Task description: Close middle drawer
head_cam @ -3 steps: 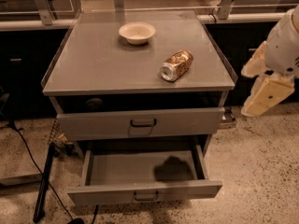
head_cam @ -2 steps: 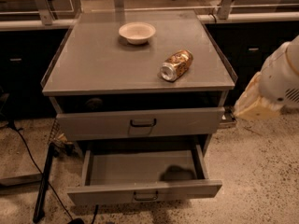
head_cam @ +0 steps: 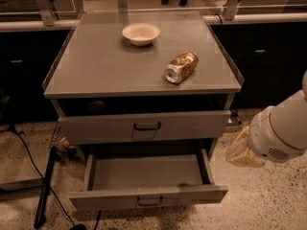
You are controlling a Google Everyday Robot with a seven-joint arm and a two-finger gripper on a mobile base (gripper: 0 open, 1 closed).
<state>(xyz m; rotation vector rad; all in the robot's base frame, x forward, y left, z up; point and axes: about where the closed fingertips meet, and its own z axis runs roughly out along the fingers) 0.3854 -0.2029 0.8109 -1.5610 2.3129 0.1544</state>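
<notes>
The middle drawer (head_cam: 146, 172) is pulled far out of the grey cabinet. It is a shallow grey tray that looks empty, with a flat front and a small dark handle (head_cam: 149, 201). Above it is the upper drawer with a taller front (head_cam: 144, 126), standing slightly out. The lowest drawer is hidden below. My gripper (head_cam: 243, 151) is a tan part at the end of the white arm (head_cam: 280, 133). It hangs to the right of the cabinet, level with the open drawer's right side and apart from it.
On the cabinet top (head_cam: 96, 71) are a white bowl (head_cam: 141, 33) at the back and a crushed can (head_cam: 181, 66) lying on its side to the right. Dark counters run behind. A black stand and cables (head_cam: 45, 186) lie on the floor at the left.
My arm has come down and to the left, from beside the upper drawer to beside the open middle drawer. The drawers, bowl and can have not moved.
</notes>
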